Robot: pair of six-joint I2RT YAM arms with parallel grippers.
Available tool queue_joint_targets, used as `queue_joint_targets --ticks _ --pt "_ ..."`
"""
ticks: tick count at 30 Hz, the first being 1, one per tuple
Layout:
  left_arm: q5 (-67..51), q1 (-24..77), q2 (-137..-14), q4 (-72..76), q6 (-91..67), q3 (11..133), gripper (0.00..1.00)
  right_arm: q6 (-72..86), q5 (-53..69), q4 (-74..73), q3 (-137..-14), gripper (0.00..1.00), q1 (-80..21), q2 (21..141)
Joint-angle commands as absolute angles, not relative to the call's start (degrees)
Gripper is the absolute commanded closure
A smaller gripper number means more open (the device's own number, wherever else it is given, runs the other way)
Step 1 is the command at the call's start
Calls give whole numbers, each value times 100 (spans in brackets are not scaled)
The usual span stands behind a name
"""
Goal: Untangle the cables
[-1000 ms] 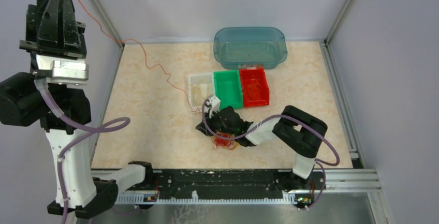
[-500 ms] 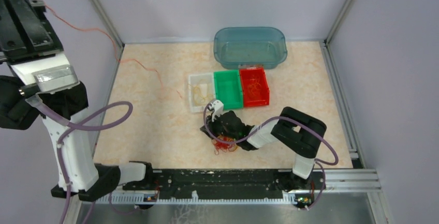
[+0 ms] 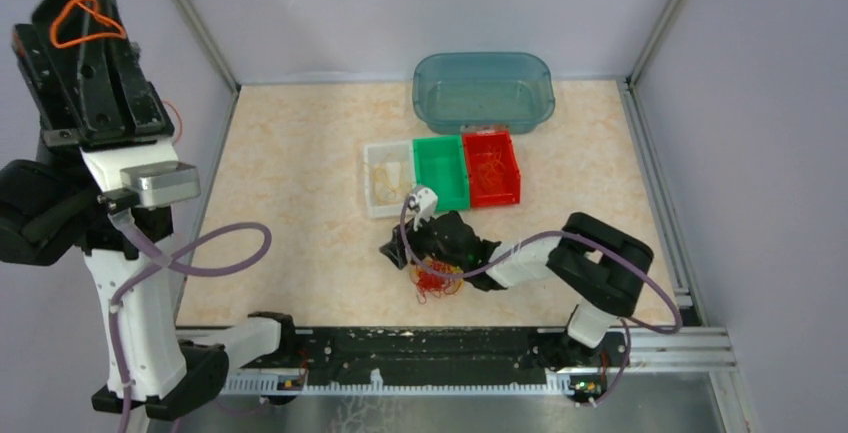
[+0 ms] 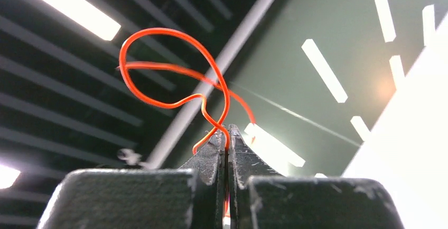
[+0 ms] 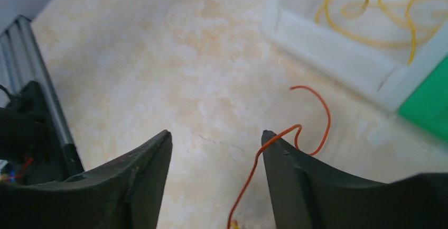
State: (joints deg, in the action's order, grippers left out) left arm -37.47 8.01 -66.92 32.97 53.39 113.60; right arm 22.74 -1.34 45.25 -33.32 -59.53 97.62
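Observation:
The cables [image 3: 437, 278] lie as a small red, orange and yellow clump on the table, just under my right wrist. My right gripper [image 3: 398, 251] hovers low at the clump's left edge. In the right wrist view this gripper [image 5: 216, 134] is open with bare table between its fingers. One loose orange wire [image 5: 327, 118] curls past the right fingertip [image 5: 274, 149], ungripped. My left gripper [image 3: 85, 63] is raised high at the far left. In the left wrist view it [image 4: 227, 134] is shut on a thin orange wire [image 4: 158, 29] that loops in the air above the jaws.
A white bin [image 3: 384, 196] holding yellow wires [image 5: 370, 38], a green bin [image 3: 441, 171] and a red bin [image 3: 491, 166] with wires stand in a row behind the clump. A teal tub [image 3: 483, 90] sits farther back. Frame rails border the table.
The orange wire that stretched from my left gripper down to the table has come free and now hangs coiled at the raised gripper. My right gripper has opened.

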Motion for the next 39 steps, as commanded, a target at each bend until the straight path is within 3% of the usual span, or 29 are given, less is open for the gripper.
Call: queue_joint_targets --ticks 1,4,9,15,18,20,26,28,39 --pt "-4630 809 -6124 2328 4562 10514 100 1877 172 4377 -4178 30 -6012 8578" --pt "-5023 811 -5762 2035 4107 9675 100 1744 350 4222 -4372 14 -6021 7972" --pt "-5064 810 -5434 2016 3285 8872 100 1476 646 4253 -4425 9 -6025 7276" --pt "-5128 809 -5220 2030 2887 8412 100 1141 1352 4168 -4920 9 -6020 7095" --pt "-5070 809 -5157 2028 2716 8372 100 1016 1414 4039 -5147 19 -6017 7170" --pt "-5059 813 -5115 2005 2647 8344 100 962 1435 4038 -5262 31 -6022 7231" --pt "-4910 816 -4975 1788 2283 8185 100 1016 1434 4258 -5524 86 -6014 7406" --pt "-4757 815 -4921 1668 1941 8037 100 1079 1403 4297 -5595 98 -6012 7397" --pt "-4401 810 -4736 470 337 7221 100 1192 1154 3763 -5745 100 -5931 7142"
